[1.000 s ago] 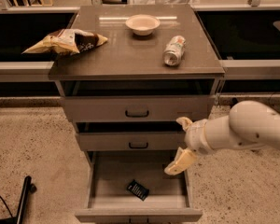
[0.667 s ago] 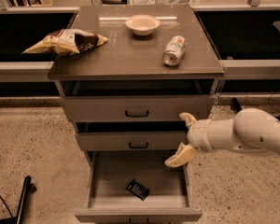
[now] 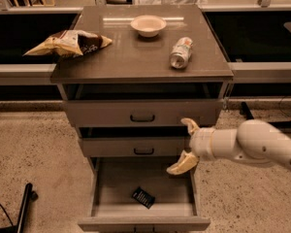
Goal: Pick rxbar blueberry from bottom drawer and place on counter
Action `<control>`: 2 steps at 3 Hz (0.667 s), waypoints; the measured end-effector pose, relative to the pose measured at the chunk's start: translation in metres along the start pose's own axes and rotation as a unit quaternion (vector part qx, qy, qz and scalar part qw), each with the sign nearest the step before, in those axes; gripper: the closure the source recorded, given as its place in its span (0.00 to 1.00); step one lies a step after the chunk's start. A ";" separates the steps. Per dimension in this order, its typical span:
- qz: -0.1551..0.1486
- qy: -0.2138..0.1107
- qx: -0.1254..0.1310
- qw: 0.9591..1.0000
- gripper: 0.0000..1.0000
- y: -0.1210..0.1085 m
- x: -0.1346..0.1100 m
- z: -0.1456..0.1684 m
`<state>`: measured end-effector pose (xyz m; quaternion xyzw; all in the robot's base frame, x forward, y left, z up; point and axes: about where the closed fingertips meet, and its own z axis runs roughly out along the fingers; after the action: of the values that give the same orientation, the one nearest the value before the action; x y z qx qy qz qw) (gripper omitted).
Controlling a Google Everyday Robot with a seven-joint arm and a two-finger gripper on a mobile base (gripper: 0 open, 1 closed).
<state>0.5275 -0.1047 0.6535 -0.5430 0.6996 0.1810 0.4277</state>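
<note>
A: Where is the rxbar blueberry (image 3: 143, 197) to be found?

B: It is seen lying flat on the bottom of the bottom drawer (image 3: 143, 223), which is pulled well out; a small, thin, dark rectangle of wrapper with pale lettering, set at a slant, closer to the front panel than to the back.

A: And how is the hand (image 3: 178, 146) placed?

B: It is held at the right side of the cabinet, in front of the middle drawer (image 3: 116, 147) and above the open drawer's right rear corner; its two curved, cream-coloured fingers (image 3: 182, 163) are spread wide, one above the other, and nothing is gripped between them; the bar is seen well apart from it, lower and to the left; the hand is carried on a smooth, rounded, off-white arm (image 3: 262, 144) that comes in from the right.

A: What is borne by the desk (image 3: 136, 62)?

B: A flat, glossy, grey-brown rectangular top is shown, wider than the drawers; a crumpled yellow-brown chip bag (image 3: 68, 42) is laid across its left edge; a shallow, pale, round bowl (image 3: 148, 25) is set upright near the back; a silver can (image 3: 181, 52) is laid on its side to the right; the three are apart from one another.

A: And the rest?

B: Plain matte grey-beige fronts with dark handles are seen on the top drawer (image 3: 102, 113) and the middle one; the floor (image 3: 34, 149) is speckled and gritty, beige in tone.
</note>
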 end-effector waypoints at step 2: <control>-0.066 -0.082 -0.015 0.994 0.00 0.046 0.056 0.109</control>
<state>0.5269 -0.0443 0.5369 -0.5775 0.6223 0.2070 0.4862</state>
